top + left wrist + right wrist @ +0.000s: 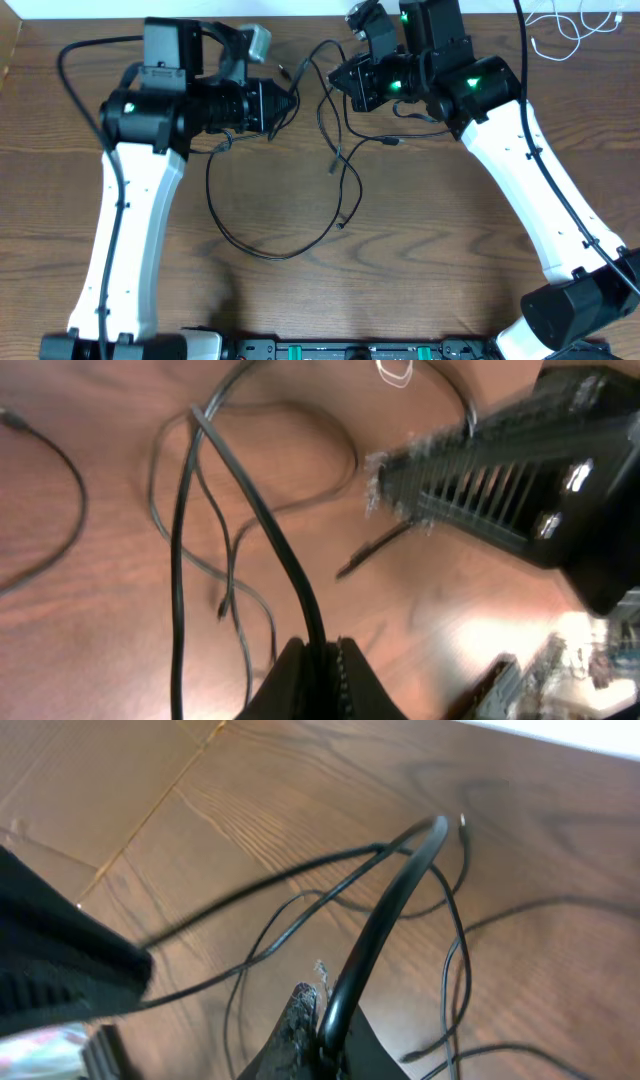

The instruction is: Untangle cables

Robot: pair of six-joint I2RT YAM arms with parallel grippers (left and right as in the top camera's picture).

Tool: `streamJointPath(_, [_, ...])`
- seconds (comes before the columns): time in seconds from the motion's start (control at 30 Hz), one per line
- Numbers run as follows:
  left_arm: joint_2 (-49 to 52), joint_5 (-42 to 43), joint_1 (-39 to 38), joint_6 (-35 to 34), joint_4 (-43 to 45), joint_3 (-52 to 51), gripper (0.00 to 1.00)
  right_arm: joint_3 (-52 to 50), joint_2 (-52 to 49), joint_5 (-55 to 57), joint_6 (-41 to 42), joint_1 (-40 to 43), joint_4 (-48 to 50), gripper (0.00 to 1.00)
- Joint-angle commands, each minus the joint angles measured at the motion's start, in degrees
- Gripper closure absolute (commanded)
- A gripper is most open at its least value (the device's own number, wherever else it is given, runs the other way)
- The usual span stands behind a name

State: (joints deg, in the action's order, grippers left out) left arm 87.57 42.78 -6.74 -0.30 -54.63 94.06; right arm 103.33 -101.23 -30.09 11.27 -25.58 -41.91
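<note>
Overhead cam looks straight down on the table [400, 250], far edge at top of frame. Wrist cams ride close behind the left pincer [320, 650] and right pincer [320, 1015], angled low across the wood. All three share the black cable [385, 905] loops mid-table.

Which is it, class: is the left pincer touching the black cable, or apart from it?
Touching. The left wrist view shows the black cable running straight down into the shut left pincer, which clamps it with no gap.
</note>
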Motion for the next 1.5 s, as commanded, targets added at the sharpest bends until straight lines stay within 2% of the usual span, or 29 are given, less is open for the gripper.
streamJointPath(0.0, [3.3,6.34,0.13,15.08,-3.89,1.42,0.93,-0.07,-0.7,-0.52,8.41,1.75,0.07,0.99])
streamJointPath(0.07, [4.66,11.13,0.13,19.8,-4.92,1.42,0.93,-0.07,-1.2,-0.55,11.19,2.05,-0.04,0.99])
streamJointPath(0.17, [5.77,15.96,0.13,23.21,-4.48,1.42,0.93,-0.07,-2.67,-2.16,13.64,2.08,1.07,0.99])
streamJointPath(0.33, [5.99,16.17,0.13,23.19,-4.24,1.42,0.93,-0.07,-4.11,-5.01,17.51,2.36,3.54,0.98])
streamJointPath(0.47, [5.99,16.17,0.13,23.21,-4.24,1.42,0.93,-0.07,-4.96,-5.16,20.72,2.25,4.79,0.86])
streamJointPath(0.6, [5.99,16.13,0.13,23.52,-4.22,1.42,0.93,-0.07,-5.22,-6.88,21.31,2.29,5.97,0.66])
streamJointPath(0.8, [5.99,14.64,0.13,23.63,-4.17,1.42,0.93,-0.07,-5.22,-10.01,21.49,2.78,6.19,0.52])
streamJointPath(0.87, [5.99,14.67,0.13,23.61,-3.65,1.42,0.93,-0.07,-5.29,-11.28,21.46,2.58,6.1,0.5])
streamJointPath(1.03, [5.99,15.1,-0.7,23.58,-2.27,1.42,0.93,-0.2,-6.56,-10.97,21.62,0.11,6.14,0.52])
streamJointPath(1.23, [5.99,15.08,-1.09,23.58,-1.44,1.42,0.93,-0.22,-9.42,-10.43,22.6,-0.15,6.16,0.6])
streamJointPath(1.43, [5.99,14.97,-1.09,23.58,-0.87,1.42,0.93,-0.22,-9.46,-10.82,22.56,0.13,7.37,0.8])
streamJointPath(1.47, [5.99,14.62,-1.09,23.56,-0.74,1.42,0.93,-0.22,-9.4,-11.04,22.27,0.13,8.04,0.93])
